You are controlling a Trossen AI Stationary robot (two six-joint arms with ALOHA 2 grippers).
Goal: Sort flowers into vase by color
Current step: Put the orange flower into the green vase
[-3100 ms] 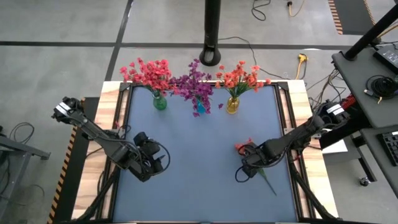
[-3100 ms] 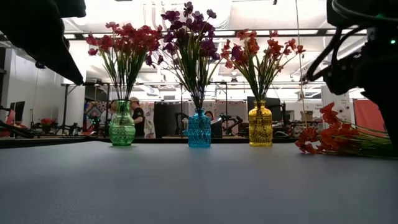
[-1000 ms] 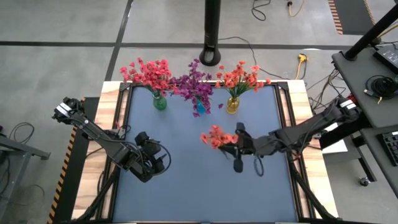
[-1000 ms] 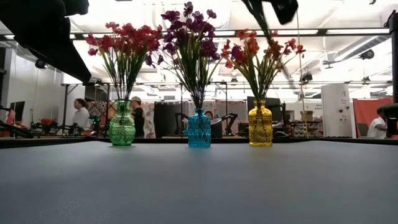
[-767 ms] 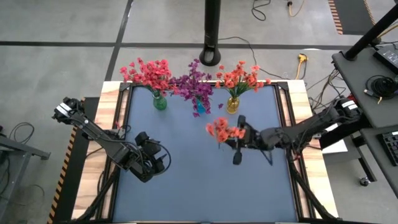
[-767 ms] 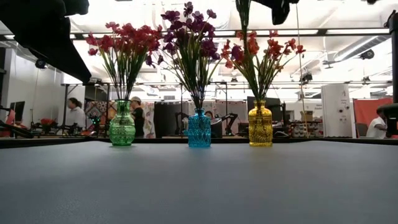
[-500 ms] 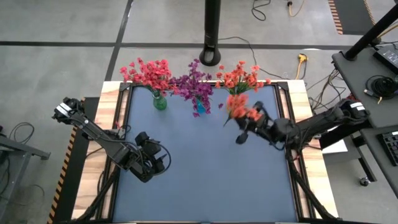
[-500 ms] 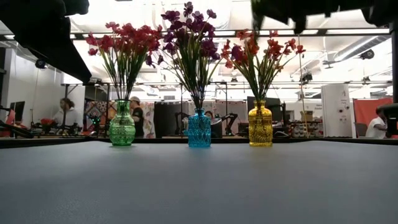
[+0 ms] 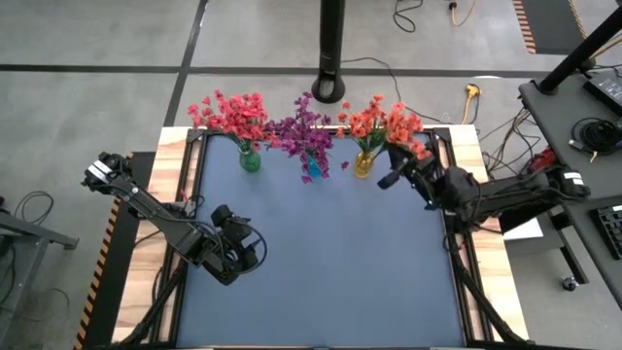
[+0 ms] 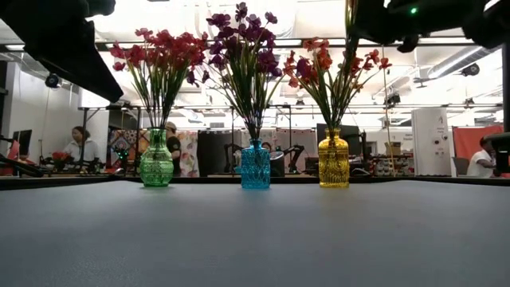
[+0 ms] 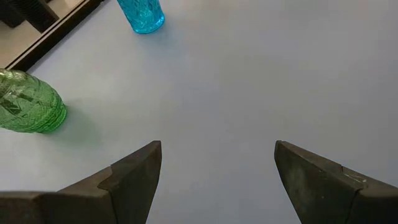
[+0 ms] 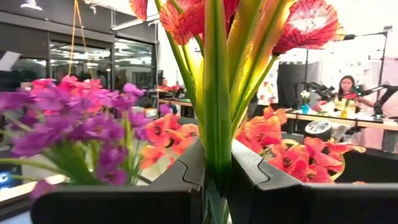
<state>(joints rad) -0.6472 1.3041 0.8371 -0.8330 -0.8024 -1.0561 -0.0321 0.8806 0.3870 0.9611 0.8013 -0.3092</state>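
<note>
Three glass vases stand in a row at the table's far edge. The green one (image 9: 250,160) holds pink-red flowers (image 9: 233,112), the blue one (image 9: 311,173) purple flowers (image 9: 303,131), and the yellow one (image 9: 362,163) orange-red flowers (image 9: 364,122). My right gripper (image 9: 397,167) is in the air just right of the yellow vase, shut on an orange-red sprig (image 9: 406,128). My left gripper (image 9: 238,255) hovers open over the table's left near part with nothing between its fingers (image 11: 217,180). My right gripper pinches the sprig's green stem (image 12: 216,149) between its two fingers, which lie across the stem. The sprig stands upright with its blossoms (image 12: 305,28) above the fingers. It is lifted clear of the table, and the stem's lower part (image 10: 349,17) hangs below.
The blue table top (image 9: 321,272) has a raised dark frame and wooden side strips. A black post (image 9: 330,49) stands behind the far edge. People and benches show in the room beyond the vases.
My right gripper has carried the orange-red sprig from above the table's middle toward the far edge and the right, up beside the yellow vase. It has turned on the way, so the blossoms have swung from pointing left to the far side.
</note>
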